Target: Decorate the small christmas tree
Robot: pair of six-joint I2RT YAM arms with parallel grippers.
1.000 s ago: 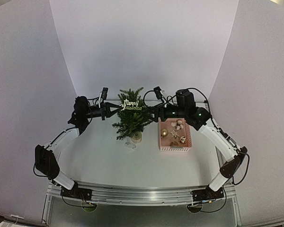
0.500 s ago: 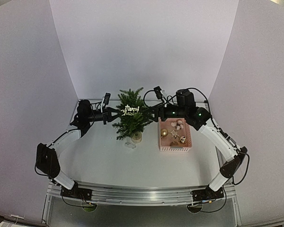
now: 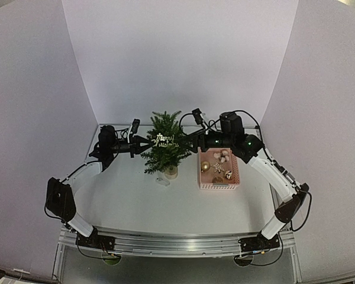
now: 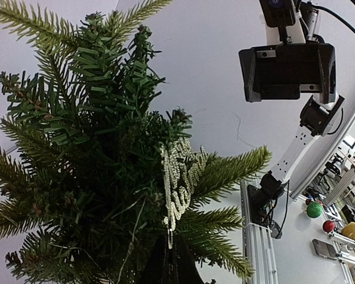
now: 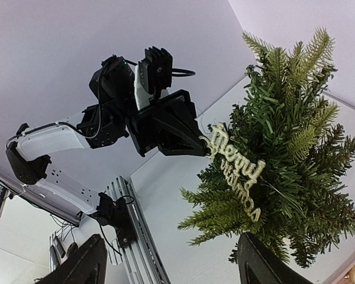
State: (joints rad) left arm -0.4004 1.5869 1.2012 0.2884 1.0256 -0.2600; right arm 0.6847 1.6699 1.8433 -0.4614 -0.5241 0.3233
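Top camera looks down from behind; opposed wrist cameras closely share the tree (image 3: 163, 157).

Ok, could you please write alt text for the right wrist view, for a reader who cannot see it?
The left gripper holds one end of a gold "Merry Christmas" sign at the branches of the small christmas tree. The right gripper is open and empty at the bottom edge, with the white table beyond it.
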